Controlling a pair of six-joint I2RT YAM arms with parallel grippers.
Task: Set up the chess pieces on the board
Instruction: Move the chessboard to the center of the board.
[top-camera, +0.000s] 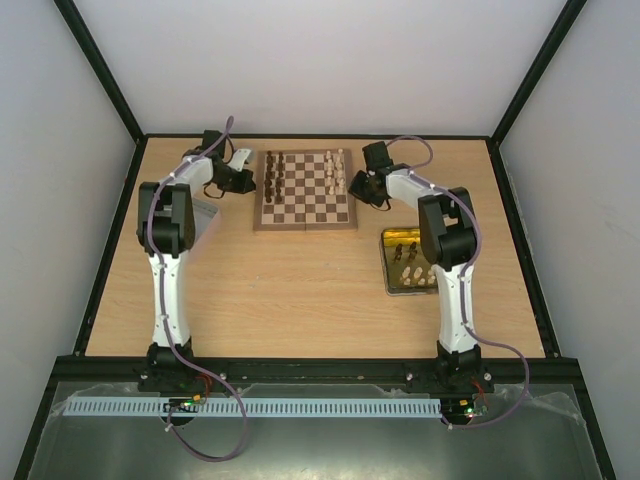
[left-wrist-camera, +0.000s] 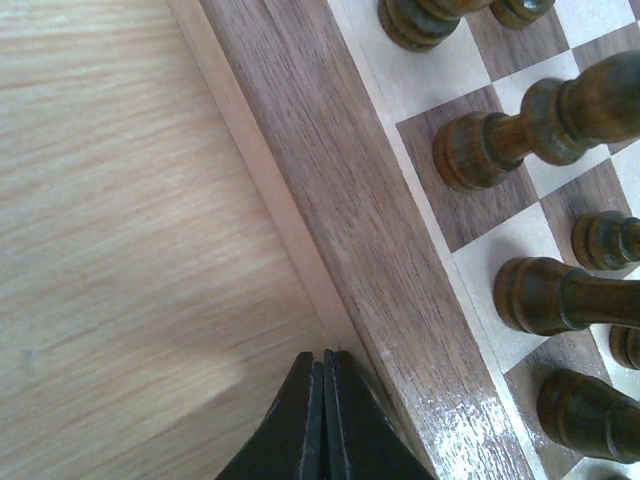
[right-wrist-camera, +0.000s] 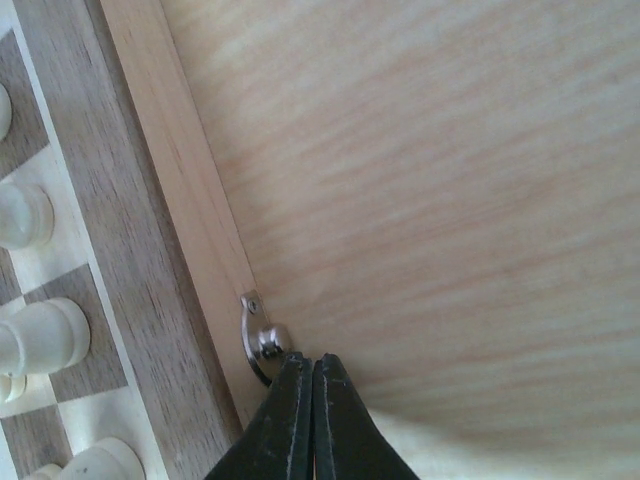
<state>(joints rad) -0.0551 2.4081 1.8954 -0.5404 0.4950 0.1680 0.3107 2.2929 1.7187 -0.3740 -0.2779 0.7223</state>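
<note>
- The left wrist view alone shows the left end effector (left-wrist-camera: 322, 354) with its jaws pressed together, holding nothing, its tip at the outer edge of the board (left-wrist-camera: 340, 200).
- In that view the dark brown chess pieces (left-wrist-camera: 520, 140) stand on the squares just past the brown border, to the right of the tip.
- The right wrist view alone shows a small shiny metal latch (right-wrist-camera: 265, 338) on the board's side, touching or just beside the tip of the right end effector (right-wrist-camera: 313, 360). Its jaws are also pressed together and empty.
- Cream chess pieces (right-wrist-camera: 40, 335) stand to the left of that tip, beyond the border.
- Only the top view shows both end effectors flanking the board, the left end effector (top-camera: 243, 181) by the dark side and the right end effector (top-camera: 363, 190) by the cream side.
- It also shows a gold tin tray (top-camera: 386, 262) nearer the right arm's base, with a few pieces in it.
- The tabletop (top-camera: 300, 290) is pale wood grain, enclosed by white walls (top-camera: 60, 120) and a black frame (top-camera: 100, 70).
</note>
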